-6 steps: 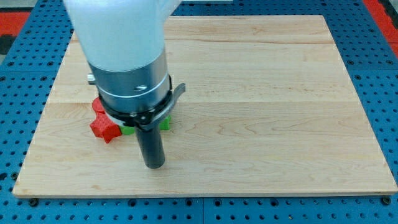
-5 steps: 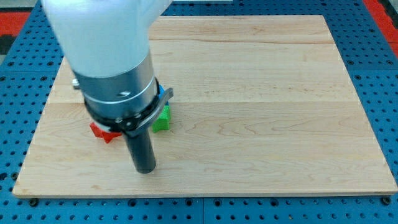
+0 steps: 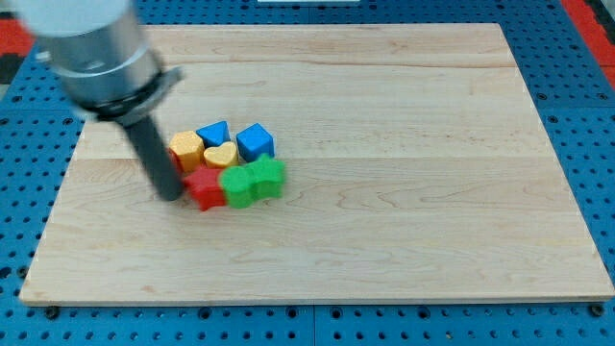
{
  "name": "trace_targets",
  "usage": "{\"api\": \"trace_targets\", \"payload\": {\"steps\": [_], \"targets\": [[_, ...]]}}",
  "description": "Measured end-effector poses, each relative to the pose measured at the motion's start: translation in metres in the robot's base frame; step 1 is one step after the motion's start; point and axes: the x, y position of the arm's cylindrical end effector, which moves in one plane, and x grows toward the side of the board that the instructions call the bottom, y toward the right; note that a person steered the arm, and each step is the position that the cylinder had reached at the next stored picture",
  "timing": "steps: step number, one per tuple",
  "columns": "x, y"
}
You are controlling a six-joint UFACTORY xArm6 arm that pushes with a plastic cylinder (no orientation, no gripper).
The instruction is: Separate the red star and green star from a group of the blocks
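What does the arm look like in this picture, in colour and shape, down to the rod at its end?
The arm enters from the view's top left as a thick grey metallic cylinder, blurred by motion. A dark ring or clamp closes its lower edge. Below it hangs a straight dark rod, round and plain, ending in my tip. No cables or markings can be made out.

Bright, even light; motion-blurred arm (image 3: 96, 48) (soft shadows)

A grey metal cylinder, ringed by a dark clamp band, is seen blurred; from it a straight dark rod is extended to my tip (image 3: 171, 195).
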Motion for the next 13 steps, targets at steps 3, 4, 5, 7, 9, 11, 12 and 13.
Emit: {"api": "trace_targets", "payload": {"steps": [3,4,5,7,9,11,12,13], "targets": [[-0.047,0.064],[-0.019,0.032],[-0.004,0.110],[-0.012,0.152],[-0.034,0.199],[-0.053,0.224],[-0.057,0.242],[-0.062,0.258]]}}
